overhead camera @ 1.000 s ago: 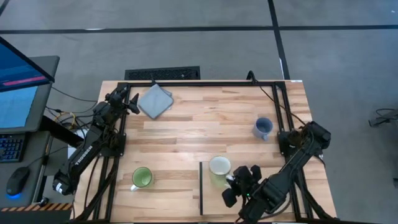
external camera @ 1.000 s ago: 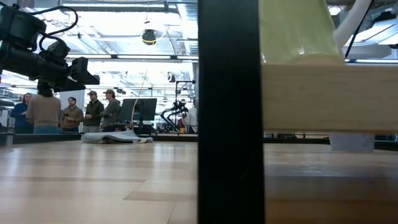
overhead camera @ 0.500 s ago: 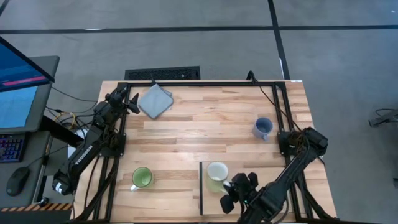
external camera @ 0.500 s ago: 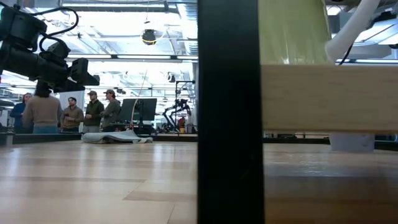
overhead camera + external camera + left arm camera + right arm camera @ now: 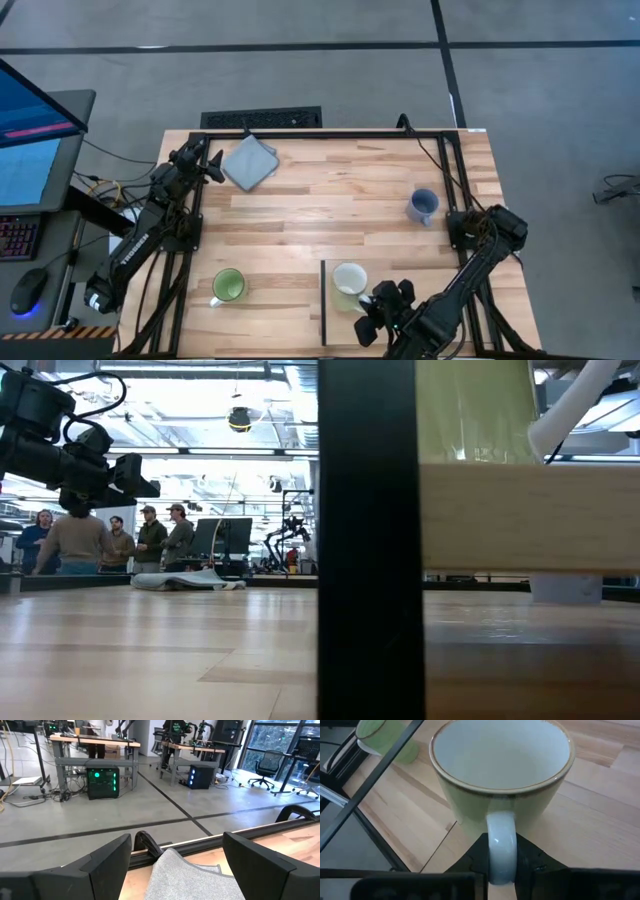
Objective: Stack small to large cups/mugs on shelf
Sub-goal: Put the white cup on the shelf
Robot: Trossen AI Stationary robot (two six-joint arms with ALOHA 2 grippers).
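Observation:
The cream-white mug [image 5: 350,282], pale yellow-green outside with a brown rim, stands upright on the light-wood shelf [image 5: 334,324] near the table's near edge. My right gripper [image 5: 372,296] is shut on it from its near right. In the low view the mug's wall [image 5: 475,410] meets the shelf's top [image 5: 520,515]. The green mug [image 5: 228,287] stands on the table left of the shelf. The blue-grey mug [image 5: 423,206] stands at the right. My left gripper [image 5: 212,165] is open at the far left, just short of the grey cloth [image 5: 250,160]. My right gripper pinches the mug's white handle loop [image 5: 501,840] between its two fingers, one on each side of the loop. The fingers come slanting down from the table's near right. The mug is upright, mouth up, with its base at the shelf's top.
A dark strip [image 5: 323,300] runs along the shelf's left edge and shows as a black post in the low view [image 5: 366,540]. A black frame rail [image 5: 330,133] lines the table's far edge. People stand in the room beyond the table [image 5: 120,540].
My right gripper, still shut on the cream-white mug's handle, has drawn a little toward the table's near edge. The mug has gone with it over the shelf and stays upright.

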